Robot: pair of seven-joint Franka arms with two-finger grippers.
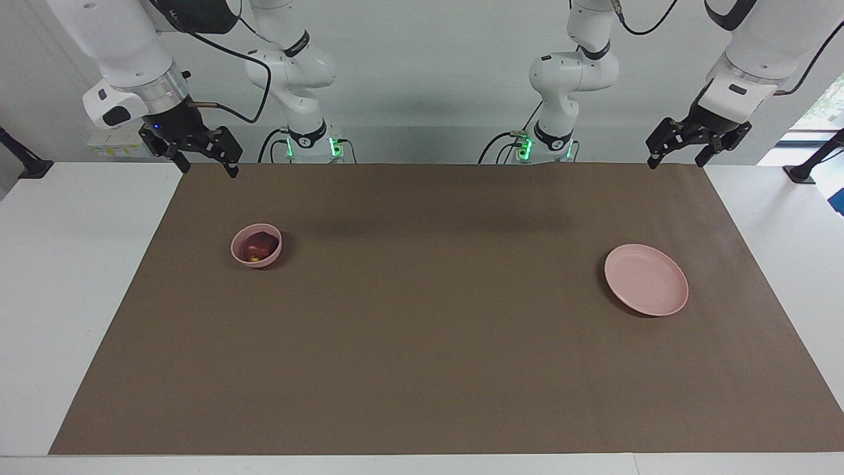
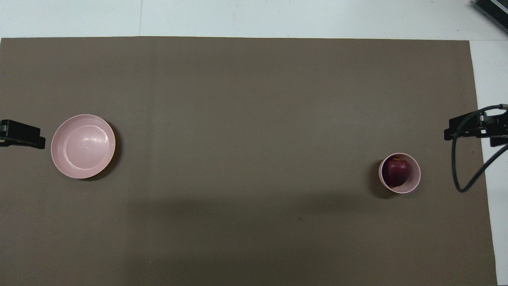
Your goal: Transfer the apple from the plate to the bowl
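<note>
The dark red apple [image 1: 258, 247] lies inside the small pink bowl [image 1: 265, 262] toward the right arm's end of the table; it also shows in the overhead view [image 2: 397, 171] within the bowl [image 2: 417, 179]. The flat pink plate [image 1: 646, 279] [image 2: 83, 146] is bare, toward the left arm's end. My right gripper [image 1: 206, 167] [image 2: 472, 129] is open and empty, raised over the mat's edge at the right arm's end, apart from the bowl. My left gripper [image 1: 677, 159] [image 2: 24, 135] is open and empty, raised over the mat's edge beside the plate.
A brown mat [image 1: 422, 343] covers most of the white table [image 1: 66, 297]. Only the bowl and the plate stand on it. The arm bases [image 1: 306, 142] stand at the robots' edge of the table.
</note>
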